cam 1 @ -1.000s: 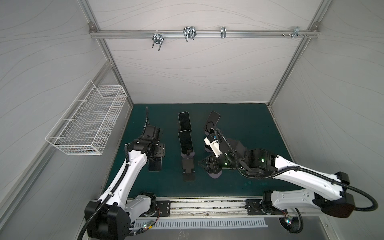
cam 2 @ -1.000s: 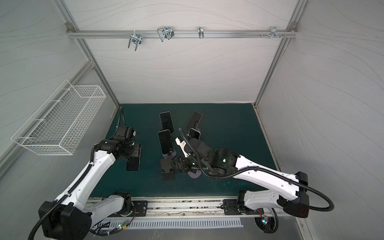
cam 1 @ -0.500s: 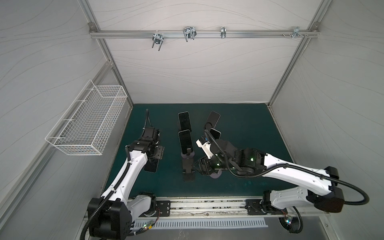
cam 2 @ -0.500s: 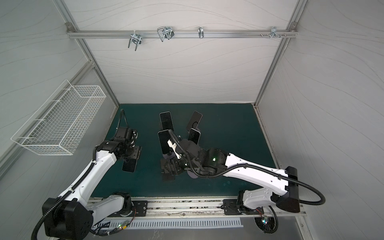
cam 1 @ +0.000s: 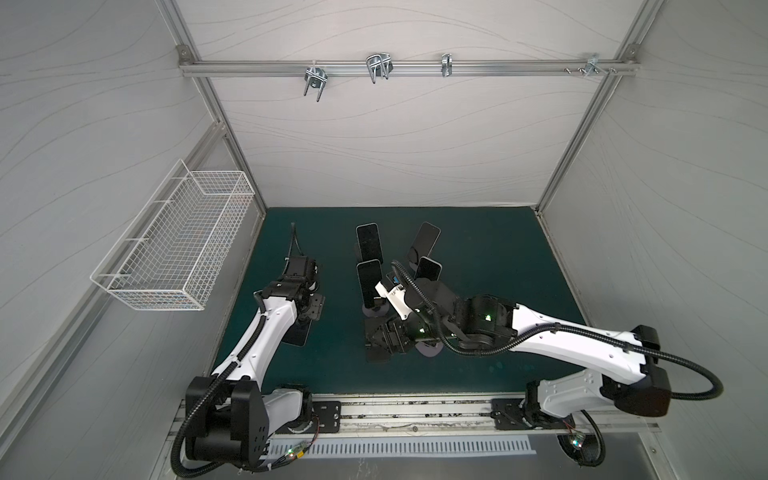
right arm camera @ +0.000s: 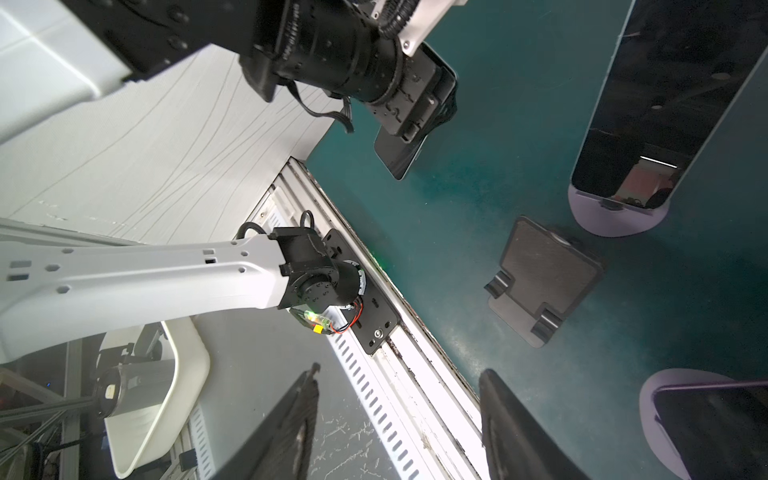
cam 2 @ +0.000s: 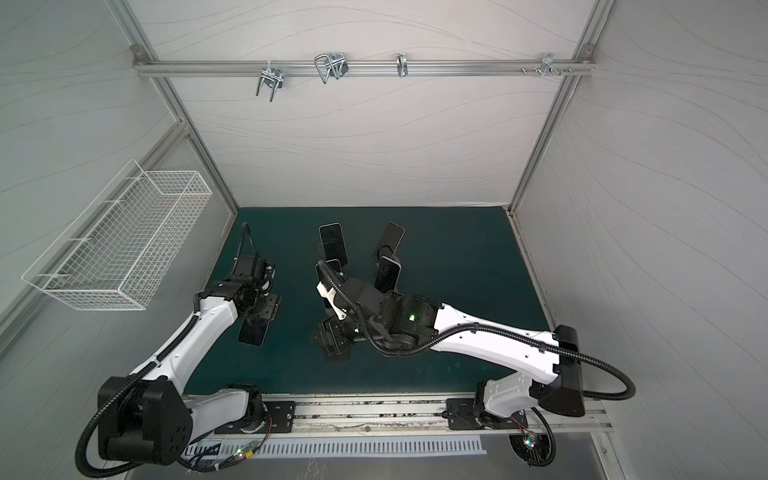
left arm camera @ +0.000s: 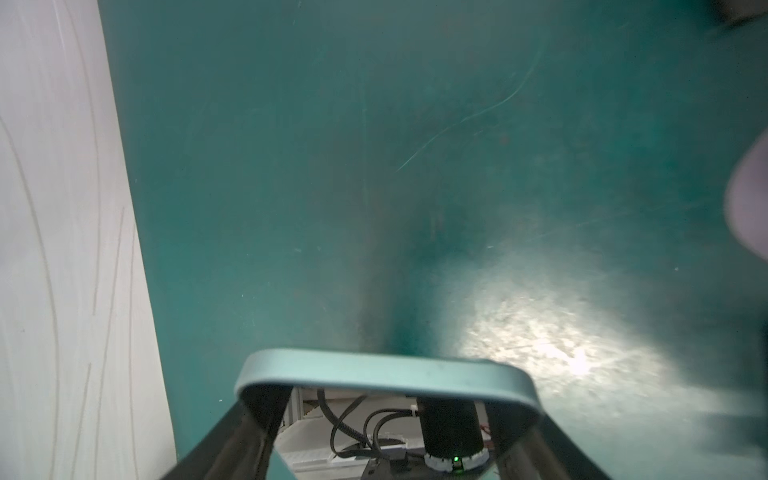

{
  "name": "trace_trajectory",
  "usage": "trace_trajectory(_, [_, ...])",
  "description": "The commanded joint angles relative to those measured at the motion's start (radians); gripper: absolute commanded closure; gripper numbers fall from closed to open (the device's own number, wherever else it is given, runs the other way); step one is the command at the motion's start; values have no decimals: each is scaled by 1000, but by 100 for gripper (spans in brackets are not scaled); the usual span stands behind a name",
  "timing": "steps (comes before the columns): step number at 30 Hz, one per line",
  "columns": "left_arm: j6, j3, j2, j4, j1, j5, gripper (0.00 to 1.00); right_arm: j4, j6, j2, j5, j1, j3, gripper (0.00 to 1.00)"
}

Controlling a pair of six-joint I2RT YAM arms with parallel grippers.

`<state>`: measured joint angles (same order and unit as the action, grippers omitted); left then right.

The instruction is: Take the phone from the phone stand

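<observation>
Your left pincer (left arm camera: pixel 390 419) grasps the phone (left arm camera: pixel 374 370) between its fingers, above the mat (left arm camera: pixel 291 166). Your right pincer (right arm camera: pixel 399 428) is released, its jaws apart; the black stand (right arm camera: pixel 544 282) lies just ahead of it.

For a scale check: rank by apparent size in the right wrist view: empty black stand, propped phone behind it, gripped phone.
1. propped phone, close, cropped.
2. empty black stand.
3. gripped phone, farther, partly hidden.
</observation>
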<state>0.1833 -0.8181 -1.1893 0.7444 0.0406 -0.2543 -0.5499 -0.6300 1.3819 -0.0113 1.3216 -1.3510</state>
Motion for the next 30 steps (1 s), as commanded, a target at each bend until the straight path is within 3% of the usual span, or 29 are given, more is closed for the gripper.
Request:
trace_trajectory(1, [12,14,18,-67,-13,-33,100,0,0,18,-12,18,-31,37])
trace_trajectory(15, [-26,55,16,-111,-33,-66,100,-16,-10,54,-24,36,-43,37])
trace_trajectory(30, [-54,47,-47,-127,-36,-193,100,1,-18,54,-24,45,-14,36])
